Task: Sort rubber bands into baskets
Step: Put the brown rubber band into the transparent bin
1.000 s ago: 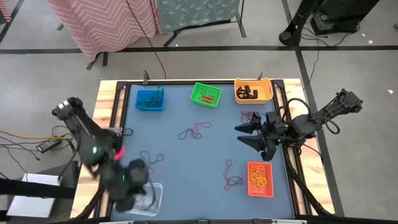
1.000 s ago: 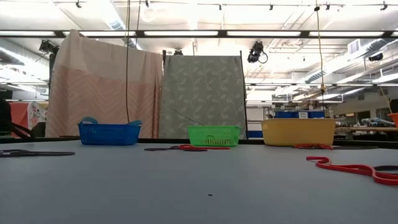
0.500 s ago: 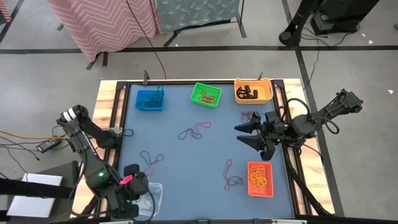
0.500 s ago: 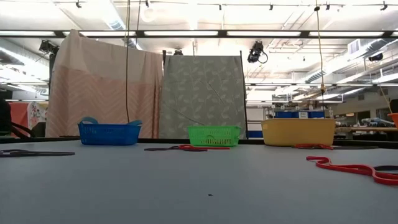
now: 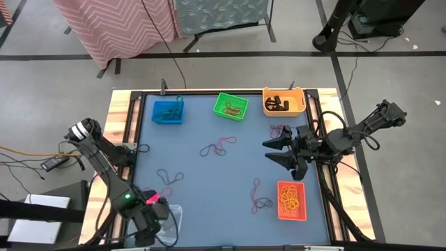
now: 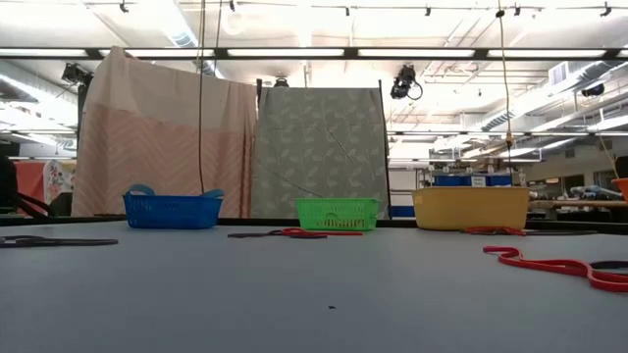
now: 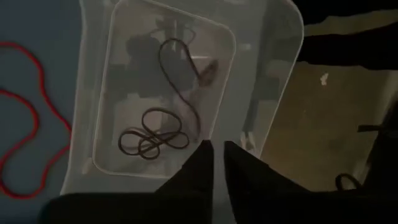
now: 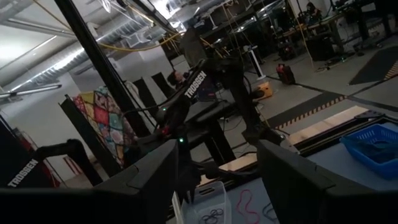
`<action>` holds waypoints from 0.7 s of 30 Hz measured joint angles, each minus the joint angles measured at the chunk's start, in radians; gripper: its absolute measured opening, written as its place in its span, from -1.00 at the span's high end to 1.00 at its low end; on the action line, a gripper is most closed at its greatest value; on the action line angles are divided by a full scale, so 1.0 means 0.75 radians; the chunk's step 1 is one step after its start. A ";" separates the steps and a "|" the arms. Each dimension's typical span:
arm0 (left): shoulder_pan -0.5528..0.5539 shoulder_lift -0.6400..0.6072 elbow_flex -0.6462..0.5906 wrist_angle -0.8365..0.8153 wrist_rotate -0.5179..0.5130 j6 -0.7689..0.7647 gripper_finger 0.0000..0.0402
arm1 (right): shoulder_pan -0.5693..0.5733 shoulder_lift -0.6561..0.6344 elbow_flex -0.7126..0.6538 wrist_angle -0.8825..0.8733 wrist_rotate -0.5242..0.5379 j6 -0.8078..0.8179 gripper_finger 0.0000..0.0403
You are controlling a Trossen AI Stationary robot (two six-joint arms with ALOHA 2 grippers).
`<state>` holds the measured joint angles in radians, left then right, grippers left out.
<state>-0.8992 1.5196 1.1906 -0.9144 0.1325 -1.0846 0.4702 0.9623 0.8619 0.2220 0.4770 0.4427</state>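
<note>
**Q:** At the near left corner of the desk (image 5: 209,189), which step is shown?

**A:** The drop-off. The left gripper (image 7: 217,155) hangs directly over the clear basket (image 7: 273,74). Its fingers are parted by a narrow slit with nothing between them. Dark brown bands (image 7: 152,138) lie on the basket floor. A red band (image 7: 37,124) lies on the desk just beside the basket.

**Q:** What does the next move call for?

**A:** Probably a lift clear of the basket wall, then a reach to a loose band. The red one alongside is nearest. Others lie farther out, a tangle mid-desk (image 5: 217,146) and another (image 5: 259,199) next to the red-orange basket (image 5: 279,202). Thin loops lying flat will likely need the fingertips pressed right down onto the surface.

**Q:** And the other arm?

**A:** The right gripper (image 5: 269,150) waits above the right side of the desk, fingers spread wide and empty.

**Q:** What lies at the far edge?

**A:** The blue basket (image 6: 172,211), the green basket (image 6: 337,214) and the yellow-orange basket (image 6: 471,209) stand in a row.

**Q:** What is hidden or unclear?

**A:** From above, the left arm covers its own fingers and part of the clear basket. The level view shows neither gripper. Band colours are hard to judge in the dim wrist view, and the overlapping loops cannot be counted.
</note>
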 joint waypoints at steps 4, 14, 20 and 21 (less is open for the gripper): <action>0.069 -0.003 0.000 0.001 0.028 0.022 0.55 | 0.001 0.000 0.000 0.000 0.000 0.000 -0.15; 0.400 -0.006 0.045 -0.265 -0.063 0.514 -0.18 | 0.001 0.000 0.000 0.000 0.000 0.044 -0.15; 0.615 -0.006 -0.112 -0.151 -0.216 0.758 -0.41 | 0.001 0.000 0.000 0.000 0.002 0.048 -0.15; 0.633 -0.005 -0.161 -0.106 -0.218 0.784 -0.42 | 0.000 0.000 0.000 0.000 0.009 0.046 -0.15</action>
<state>-0.4244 1.5158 1.0695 -0.9941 -0.0311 -0.4963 0.4705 0.9623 0.8619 0.2218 0.4839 0.4773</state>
